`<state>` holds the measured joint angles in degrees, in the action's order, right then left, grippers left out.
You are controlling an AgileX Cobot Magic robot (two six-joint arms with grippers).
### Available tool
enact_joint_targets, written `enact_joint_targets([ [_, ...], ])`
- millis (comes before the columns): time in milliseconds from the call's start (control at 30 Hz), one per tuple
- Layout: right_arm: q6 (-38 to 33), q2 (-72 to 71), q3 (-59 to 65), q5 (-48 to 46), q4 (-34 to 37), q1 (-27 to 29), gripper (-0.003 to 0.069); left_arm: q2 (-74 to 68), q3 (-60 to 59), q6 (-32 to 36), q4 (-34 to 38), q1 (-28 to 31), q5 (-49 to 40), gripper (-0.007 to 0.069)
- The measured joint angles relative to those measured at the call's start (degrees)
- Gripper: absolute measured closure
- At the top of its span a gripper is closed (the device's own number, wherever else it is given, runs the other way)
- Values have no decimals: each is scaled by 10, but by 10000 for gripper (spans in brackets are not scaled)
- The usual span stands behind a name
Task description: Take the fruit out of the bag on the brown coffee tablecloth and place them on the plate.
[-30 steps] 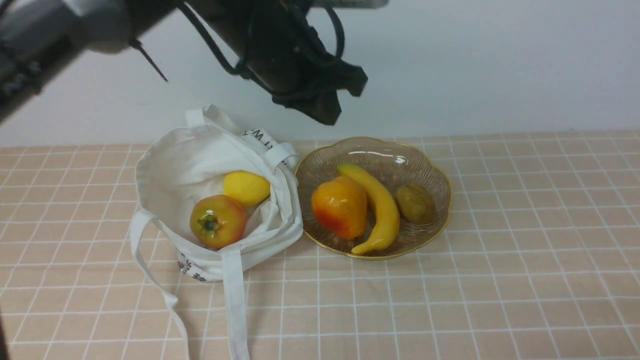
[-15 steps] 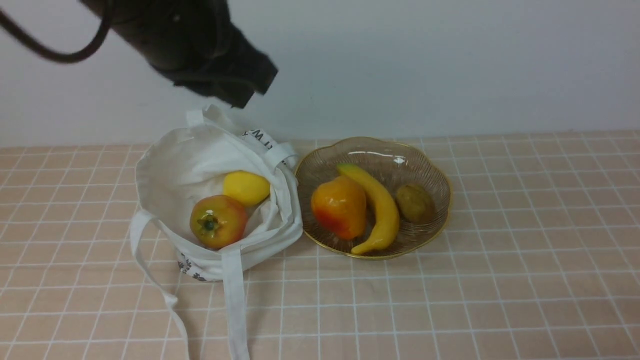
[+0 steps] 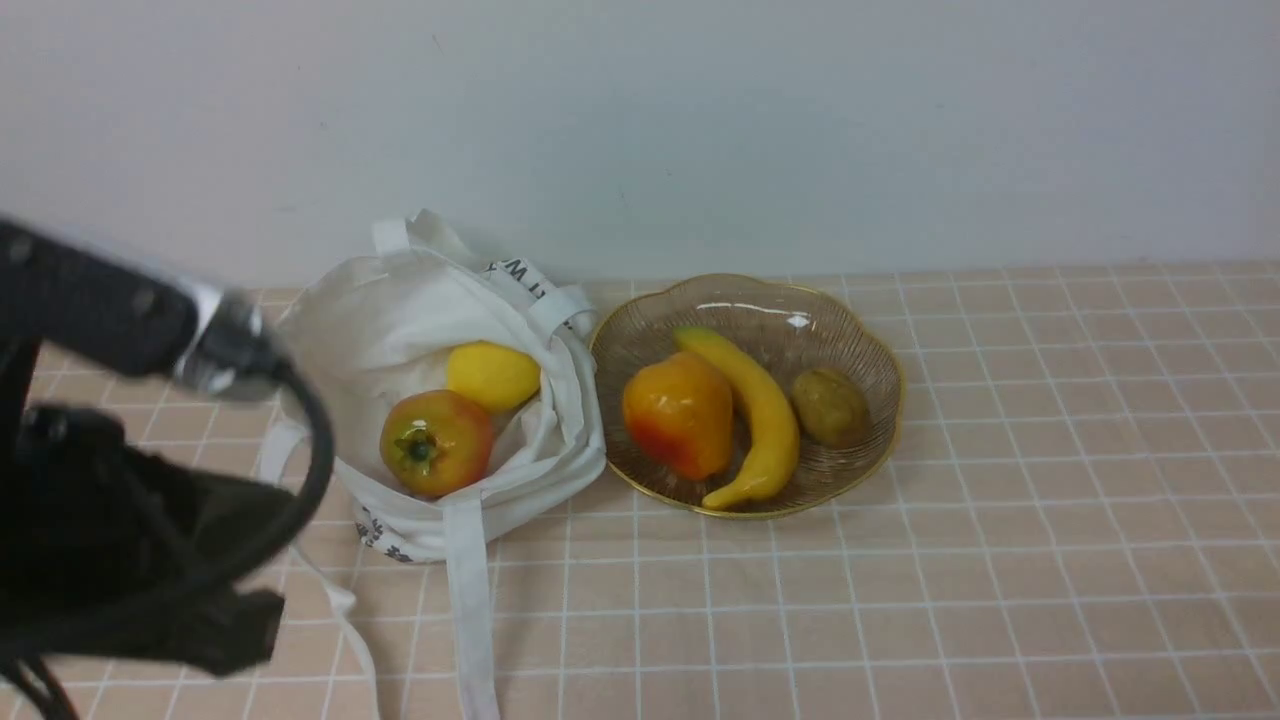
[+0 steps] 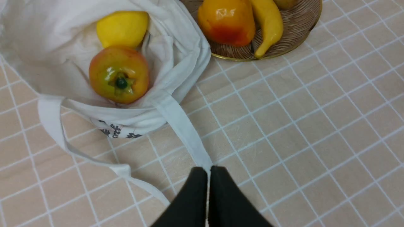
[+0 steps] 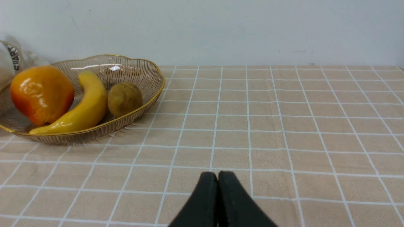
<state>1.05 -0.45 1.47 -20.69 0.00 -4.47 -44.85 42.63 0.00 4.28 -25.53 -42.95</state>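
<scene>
The white canvas bag (image 3: 370, 320) lies open on the tan checked tablecloth (image 3: 1000, 560). In it sit the lemon (image 3: 492, 375) and the round red-orange fruit with a green calyx (image 3: 435, 442). To its right, the glass plate (image 3: 760, 298) holds the banana (image 3: 762, 410), an orange pear-shaped fruit (image 3: 680, 412) and a brown kiwi (image 3: 830, 405). My left arm (image 3: 120, 540) is blurred at the lower left. My left gripper (image 4: 208, 170) is shut and empty, over the end of a bag strap (image 4: 186, 129). My right gripper (image 5: 217, 174) is shut and empty over bare cloth, right of the plate (image 5: 135, 67).
A pale wall (image 3: 900, 130) stands right behind the bag and the plate. Two long white straps (image 3: 468, 600) trail from the bag toward the table's front. The checked cloth stretches on to the right of the plate.
My left arm has swung from high above the plate to the left, then level toward the table's front, to the near left side of the bag. The fruit, the bag and the plate have not moved.
</scene>
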Motion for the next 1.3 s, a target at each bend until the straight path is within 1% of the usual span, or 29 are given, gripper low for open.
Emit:
enact_joint_targets([
  [67, 0, 0, 0, 0, 0, 0, 673, 33, -64, -19, 7, 1, 65, 632],
  [100, 0, 0, 0, 0, 0, 0, 673, 62, -106, -34, 9, 1, 120, 632],
  [167, 0, 0, 0, 0, 0, 0, 673, 88, -152, -43, 10, 1, 171, 632],
  [267, 0, 0, 0, 0, 0, 0, 673, 112, -192, -48, 11, 1, 208, 632],
  [500, 0, 0, 0, 0, 0, 0, 673, 121, -243, -49, 11, 1, 207, 632],
  [967, 0, 0, 0, 0, 0, 0, 673, 122, -247, -49, 11, 1, 192, 632],
  [1067, 0, 0, 0, 0, 0, 0, 673, 136, -249, -49, 11, 1, 191, 632],
  [1200, 0, 0, 0, 0, 0, 0, 673, 189, -258, -49, -7, 4, 192, 632],
  [1267, 0, 0, 0, 0, 0, 0, 673, 217, -264, -49, -15, 13, 192, 632],
  [1300, 0, 0, 0, 0, 0, 0, 673, 243, -271, -49, -19, 27, 193, 632],
])
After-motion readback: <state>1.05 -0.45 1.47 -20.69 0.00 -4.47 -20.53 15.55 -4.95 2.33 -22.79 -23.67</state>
